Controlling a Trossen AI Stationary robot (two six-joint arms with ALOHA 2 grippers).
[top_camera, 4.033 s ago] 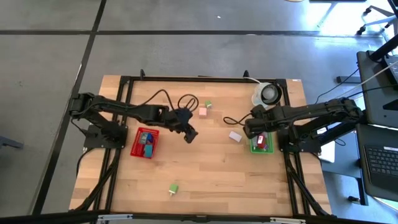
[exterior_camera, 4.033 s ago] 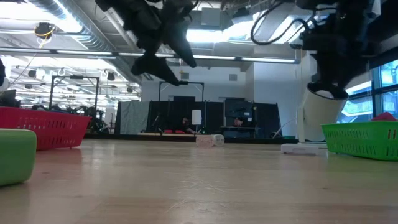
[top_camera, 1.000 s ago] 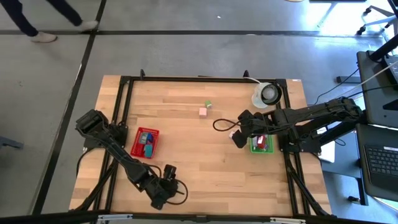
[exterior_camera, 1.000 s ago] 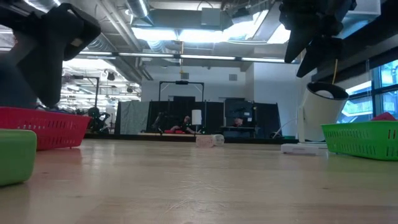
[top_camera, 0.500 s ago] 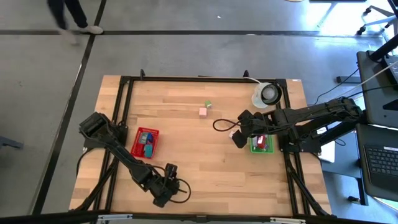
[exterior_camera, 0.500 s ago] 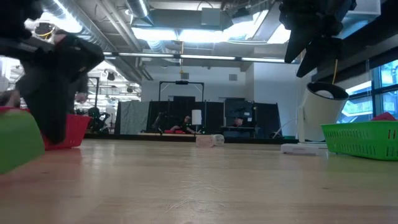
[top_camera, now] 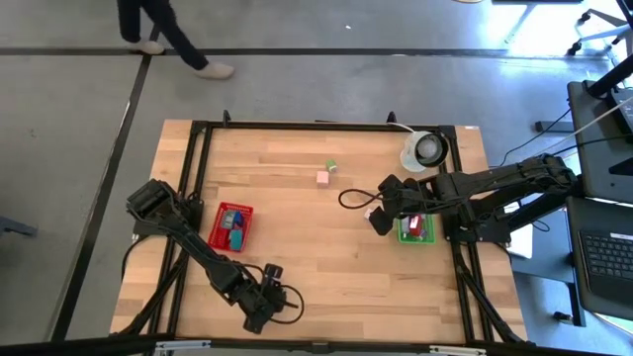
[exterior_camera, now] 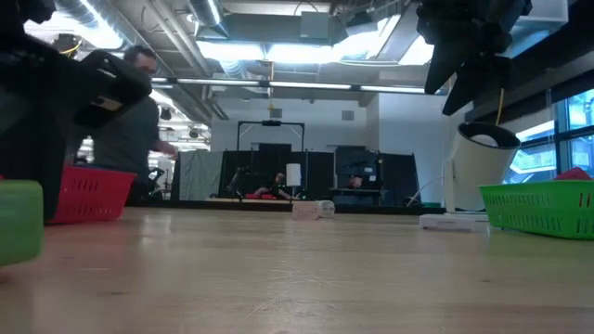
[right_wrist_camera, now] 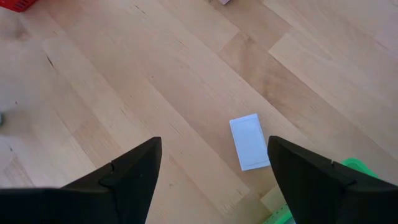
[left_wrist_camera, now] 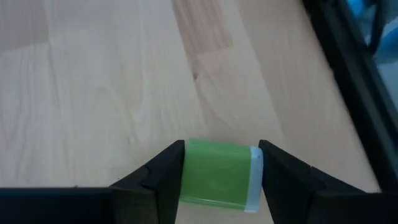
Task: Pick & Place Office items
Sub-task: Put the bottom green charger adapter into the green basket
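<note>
A green block with a white end (left_wrist_camera: 217, 177), one of the office items, sits between the fingers of my left gripper (left_wrist_camera: 221, 152) by the table's near edge (top_camera: 269, 300). The high view hides the block under the gripper; the low view shows it at the far left (exterior_camera: 19, 223). My right gripper (right_wrist_camera: 211, 180) stands open above a flat white piece (right_wrist_camera: 250, 142) beside the green tray (top_camera: 415, 229). A pink block (top_camera: 322, 178) and a small green one (top_camera: 332, 165) lie on the wood further back. My left gripper pinches the green block between its two fingers, one finger (left_wrist_camera: 168, 171) on the green end (left_wrist_camera: 186, 177), the other on the white end (left_wrist_camera: 254, 177). The fingers slant down from above. Whether the block rests on the table or is just clear of it, I cannot tell.
The red tray (top_camera: 230, 226) holds several small pieces at the left. A white roll (top_camera: 425, 150) stands at the far right corner. Bare wood spans the table's middle. A person (top_camera: 163, 30) walks on the floor beyond the far edge.
My left gripper has moved well across the table and down onto the green block. In the low view a dark finger now stands right beside the block, which tipped briefly and has shifted slightly. A person has walked along the floor past the far edge.
</note>
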